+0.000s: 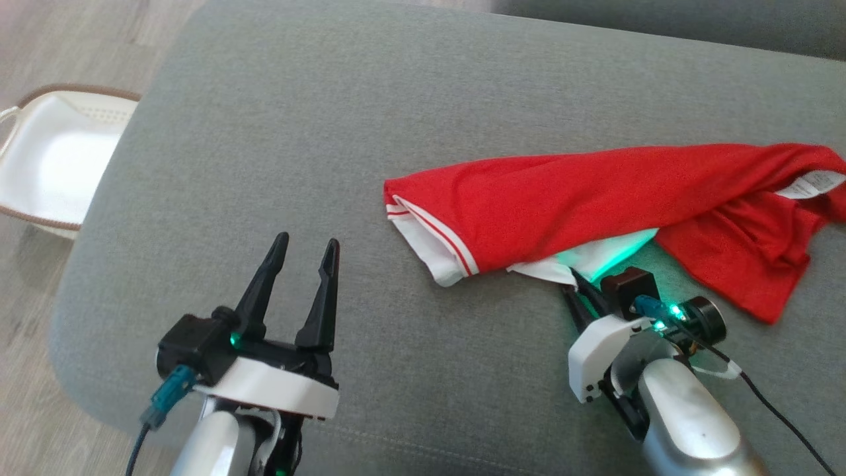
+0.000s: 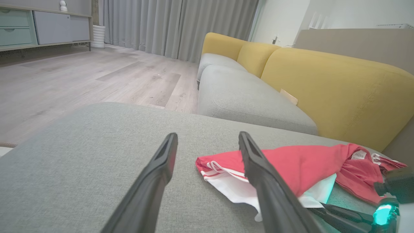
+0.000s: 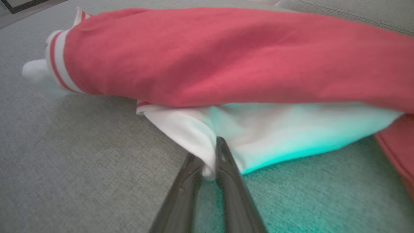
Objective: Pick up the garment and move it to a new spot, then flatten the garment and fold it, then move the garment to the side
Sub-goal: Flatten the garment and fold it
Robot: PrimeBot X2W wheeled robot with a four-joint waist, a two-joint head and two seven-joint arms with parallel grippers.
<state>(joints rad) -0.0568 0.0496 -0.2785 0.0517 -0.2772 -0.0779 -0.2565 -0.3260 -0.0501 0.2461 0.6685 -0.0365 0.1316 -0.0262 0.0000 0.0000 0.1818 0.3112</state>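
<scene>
Here, the right gripper (image 3: 208, 155) is reaching low along the cushion, its two dark tapered fingers drawn close and pinching a bunched fold of soft white fabric at the near edge of the garment (image 1: 595, 192). A green glow from the wrist light is washing over that white panel and the weave beside it.

The garment is lying in a long, loosely rumpled band across the right half of the grey seat cushion (image 1: 330, 132). It is a red knit over a white under-layer, with a white cuff (image 1: 403, 215) carrying thin red stripes at its left end and a pale care label (image 1: 816, 183) showing at the crumpled right end.

The left gripper (image 1: 308, 240) is hovering over bare cushion well left of the cloth, fingers spread wide and holding nothing.

The cushion is showing a fine, matte woven texture with rounded corners. Past its left edge a white perforated basket (image 1: 99, 116) with a brown rim is sitting on pale wood-grain flooring (image 2: 64, 84). Mustard-yellow padded sofa backs (image 2: 339, 90) are rising beyond.
</scene>
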